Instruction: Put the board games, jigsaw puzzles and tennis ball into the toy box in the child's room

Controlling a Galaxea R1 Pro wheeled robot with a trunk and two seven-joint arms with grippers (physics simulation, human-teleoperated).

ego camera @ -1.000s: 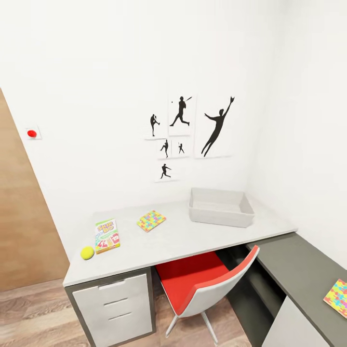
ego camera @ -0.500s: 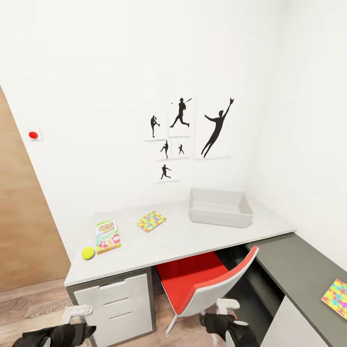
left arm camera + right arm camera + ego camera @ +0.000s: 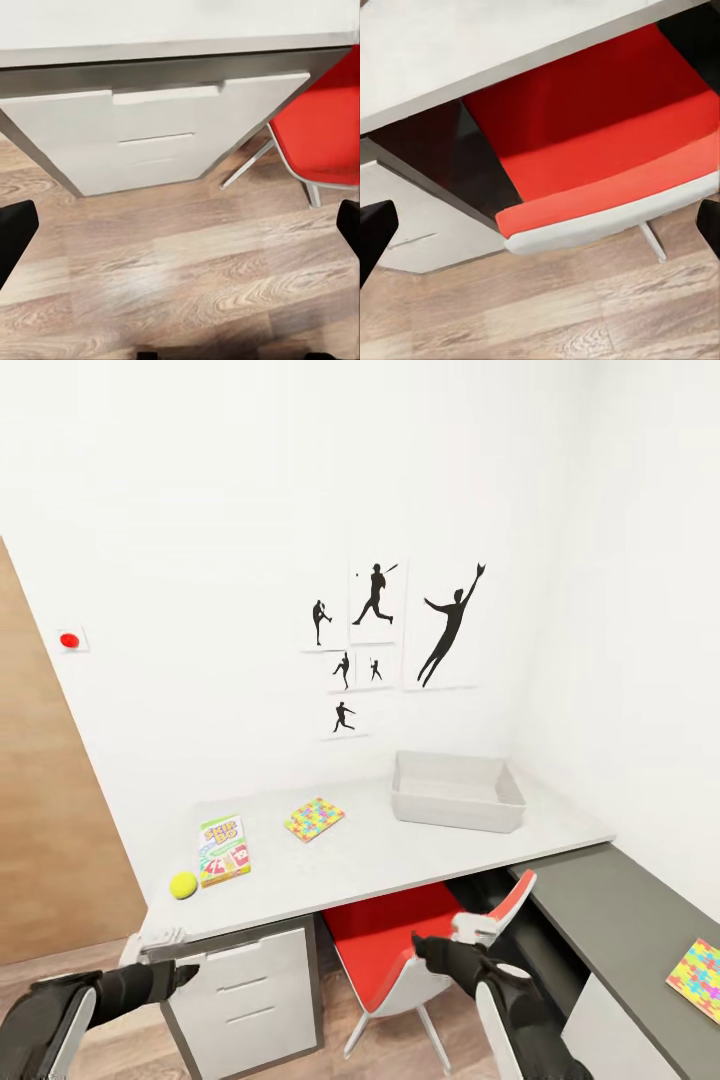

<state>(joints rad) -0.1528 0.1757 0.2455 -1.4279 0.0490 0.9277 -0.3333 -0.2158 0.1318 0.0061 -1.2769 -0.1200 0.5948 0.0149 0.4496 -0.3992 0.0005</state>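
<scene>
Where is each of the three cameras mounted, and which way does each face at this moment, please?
Head view: on the robot's head, looking forward and down at the table and toy box; the left gripper and right gripper show low in the picture.
Left wrist view: near the left gripper, facing the drawer unit and wood floor; a dark fingertip shows at each side edge.
Right wrist view: near the right gripper, facing the red chair under the table edge.
Shared: both wrist views show the chair, drawer unit and floor.
</scene>
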